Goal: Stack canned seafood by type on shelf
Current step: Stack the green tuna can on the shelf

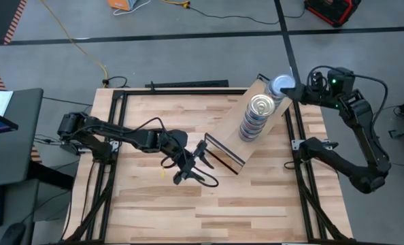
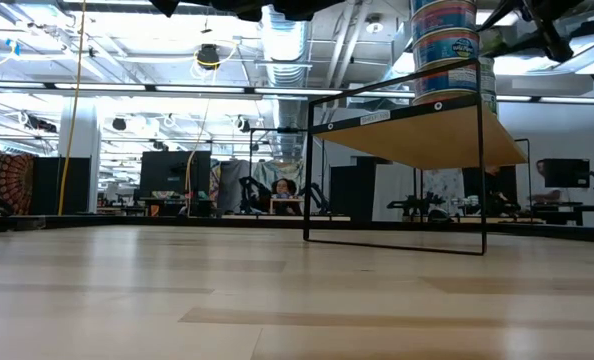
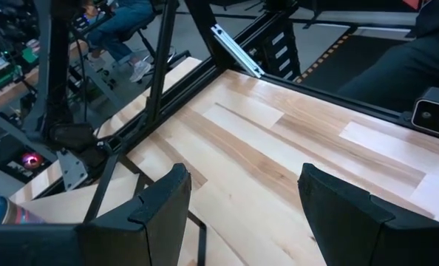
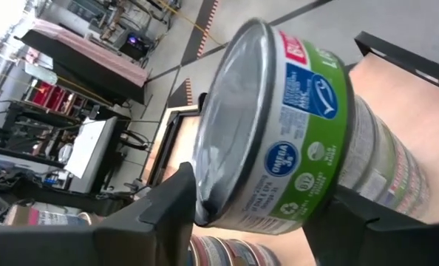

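Observation:
The shelf, a light wood board on a thin black frame, stands slantwise across the table. Two stacks of tins stand on its far end. One has blue labels and a gold lid on top; it also shows in the low view. The other has green labels. My right gripper is shut on that stack's top tin. My left gripper hovers open above the table beside the shelf's near end, touching nothing; its wrist view shows the gap between the fingers. My right gripper pinches the top tin across its height, one finger over its lid and the other under its bottom. The fingers come in about level from the table's right. The tin stays upright, lid up, over the green stack; whether it rests on it I cannot tell.
The shelf's black frame legs stand close ahead of my left gripper. Bare tabletop spreads toward the near edge. Black rails border the table. A person sits far behind the table.

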Motion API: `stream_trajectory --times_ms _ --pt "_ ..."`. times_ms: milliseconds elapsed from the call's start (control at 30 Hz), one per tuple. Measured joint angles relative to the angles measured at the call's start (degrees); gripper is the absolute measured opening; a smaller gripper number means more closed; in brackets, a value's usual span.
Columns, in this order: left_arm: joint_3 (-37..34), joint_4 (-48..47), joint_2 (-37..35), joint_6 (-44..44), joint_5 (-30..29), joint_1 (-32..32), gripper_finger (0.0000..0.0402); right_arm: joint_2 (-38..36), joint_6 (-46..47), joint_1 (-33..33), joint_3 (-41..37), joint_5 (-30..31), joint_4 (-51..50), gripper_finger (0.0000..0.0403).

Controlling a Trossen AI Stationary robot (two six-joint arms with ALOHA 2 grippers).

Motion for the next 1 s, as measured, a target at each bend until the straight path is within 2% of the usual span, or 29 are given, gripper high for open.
stream_trajectory --times_ms 167,533,767,1000 --pt "0.00 0.06 0.00 0.34 0.00 0.00 0.0239 0.00 -0.52 -0.02 0.00 0.00 -0.14 0.0255" --pt "0.00 0.11 0.00 0.35 0.00 0.00 0.0239 0.02 0.80 0.02 2.36 -1.25 -0.41 0.0256" --pt "0.00 0.27 0.00 0.35 0.00 0.00 0.0239 0.25 -0.57 0.04 3.50 -0.62 -6.16 0.0256" --pt "0.00 0.57 0.00 0.31 0.00 0.00 0.0239 1.28 -1.01 0.04 3.48 -0.28 -6.03 0.0256"
